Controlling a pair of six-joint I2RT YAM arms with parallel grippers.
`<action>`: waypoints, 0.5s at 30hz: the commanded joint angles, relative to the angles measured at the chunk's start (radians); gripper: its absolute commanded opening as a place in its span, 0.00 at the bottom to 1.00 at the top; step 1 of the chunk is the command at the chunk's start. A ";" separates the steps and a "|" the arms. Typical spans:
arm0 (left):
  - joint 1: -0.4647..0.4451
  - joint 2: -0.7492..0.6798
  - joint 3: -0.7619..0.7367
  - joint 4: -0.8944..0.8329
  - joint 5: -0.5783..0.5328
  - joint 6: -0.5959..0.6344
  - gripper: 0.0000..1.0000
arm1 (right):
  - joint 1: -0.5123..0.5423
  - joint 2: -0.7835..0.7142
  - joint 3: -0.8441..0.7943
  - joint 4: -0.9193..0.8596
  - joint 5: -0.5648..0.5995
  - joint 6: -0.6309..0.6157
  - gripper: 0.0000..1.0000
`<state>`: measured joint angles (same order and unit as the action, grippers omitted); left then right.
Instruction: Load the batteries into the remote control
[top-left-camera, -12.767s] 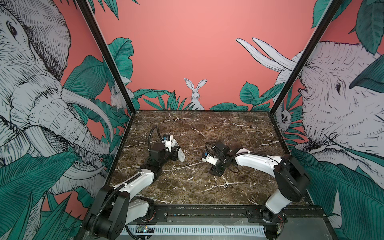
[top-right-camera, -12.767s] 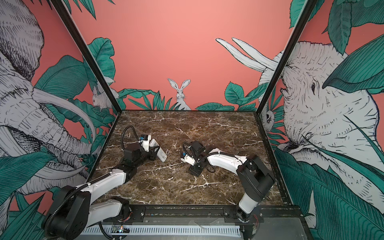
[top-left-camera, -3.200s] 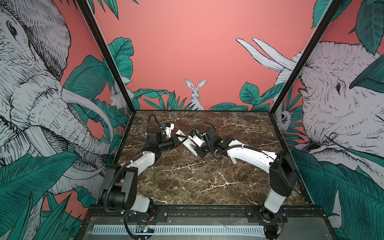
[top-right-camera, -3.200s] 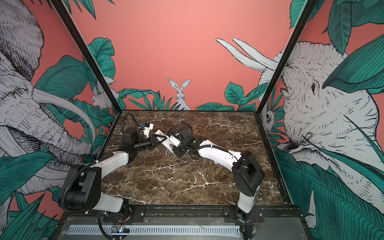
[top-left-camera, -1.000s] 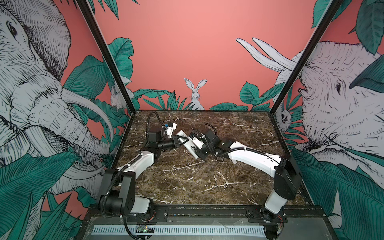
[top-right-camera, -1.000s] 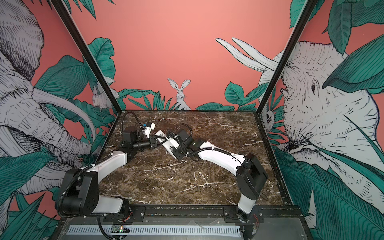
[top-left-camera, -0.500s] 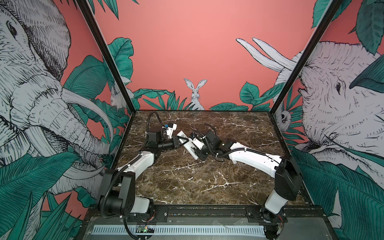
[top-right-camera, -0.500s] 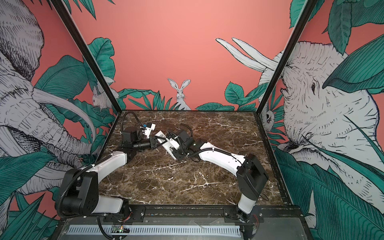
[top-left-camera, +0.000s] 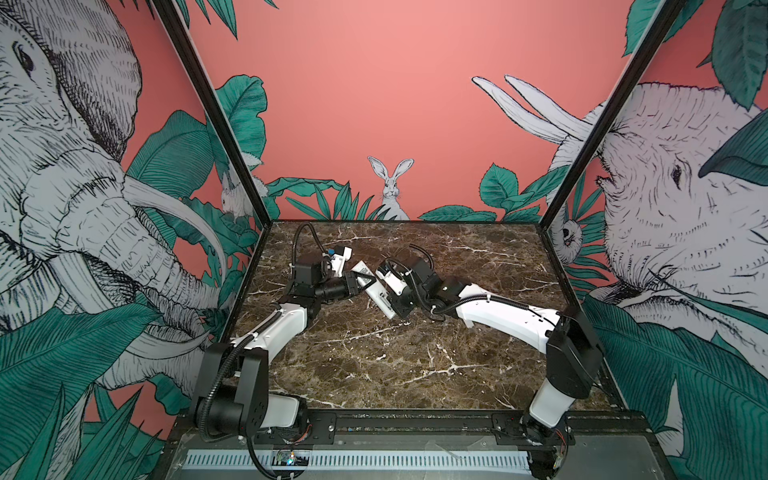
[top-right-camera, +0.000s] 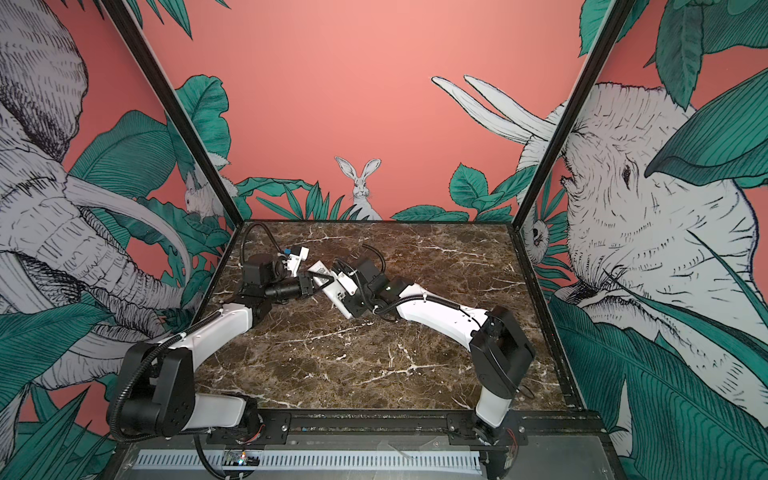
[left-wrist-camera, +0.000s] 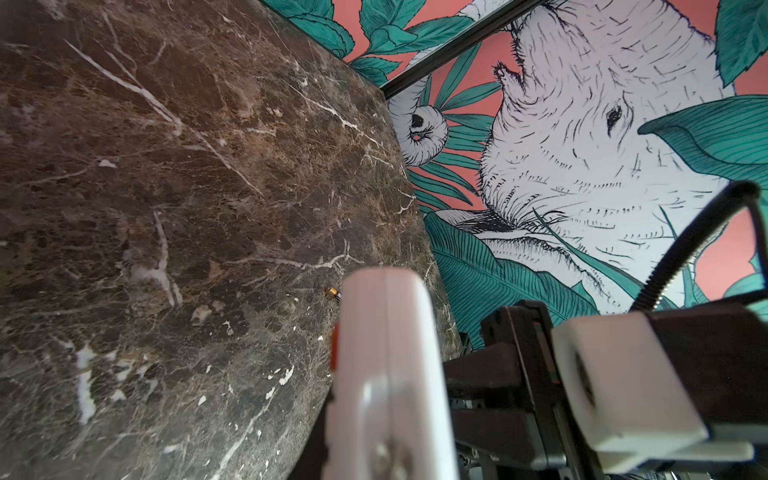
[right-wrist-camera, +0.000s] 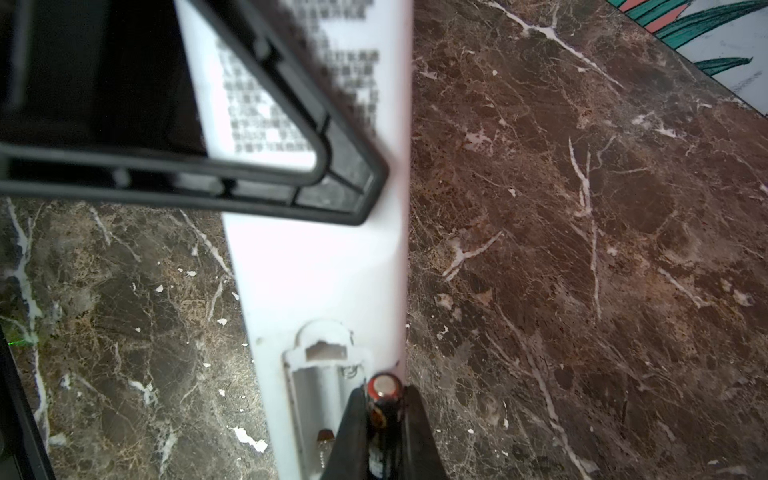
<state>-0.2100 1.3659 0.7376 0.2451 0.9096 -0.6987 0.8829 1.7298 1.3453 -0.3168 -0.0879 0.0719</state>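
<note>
In both top views, two robot arms meet over the far left part of a dark marble table (top-left-camera: 374, 365). The left gripper (top-left-camera: 360, 285) has its jaws clamped on the upper end of the remote control (top-left-camera: 376, 296), a slim white bar lying back side up and slanting down toward the right arm. The right gripper (top-left-camera: 397, 305) sits at the bar's lower end; its jaws are too small here to judge. The same pair shows in a top view as the left gripper (top-right-camera: 312, 286), the remote control (top-right-camera: 332, 297) and the right gripper (top-right-camera: 352, 309).

In the left wrist view, the remote control (left-wrist-camera: 386, 365) runs out from between the jaws, edge on and blurred. Beyond its far end, one of the batteries (left-wrist-camera: 332, 293) lies alone on the marble table (left-wrist-camera: 166, 208), only its brassy tip clear.

In the right wrist view, the right gripper (right-wrist-camera: 384, 419) pinches a battery (right-wrist-camera: 383, 399) tightly between its dark fingertips (right-wrist-camera: 353, 432), the round metal end facing the camera. Just beside the jaws lies the remote control's (right-wrist-camera: 316, 274) open battery compartment (right-wrist-camera: 320, 395), a spring visible inside. Farther along, one black finger of the left gripper (right-wrist-camera: 332, 183) presses across the white back, over a printed label (right-wrist-camera: 286, 108).
</note>
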 joint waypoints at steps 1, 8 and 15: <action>-0.009 -0.060 0.001 -0.008 0.053 0.004 0.00 | -0.003 0.018 -0.005 0.079 -0.014 0.043 0.05; -0.006 -0.066 0.009 -0.108 -0.045 0.063 0.00 | -0.004 -0.026 -0.026 0.068 -0.025 0.056 0.04; 0.061 -0.068 0.026 -0.324 -0.189 0.160 0.00 | -0.010 -0.061 -0.138 0.024 -0.015 0.095 0.04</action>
<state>-0.2035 1.3357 0.7383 0.0494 0.8307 -0.6220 0.8890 1.7092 1.2400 -0.2390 -0.1417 0.1207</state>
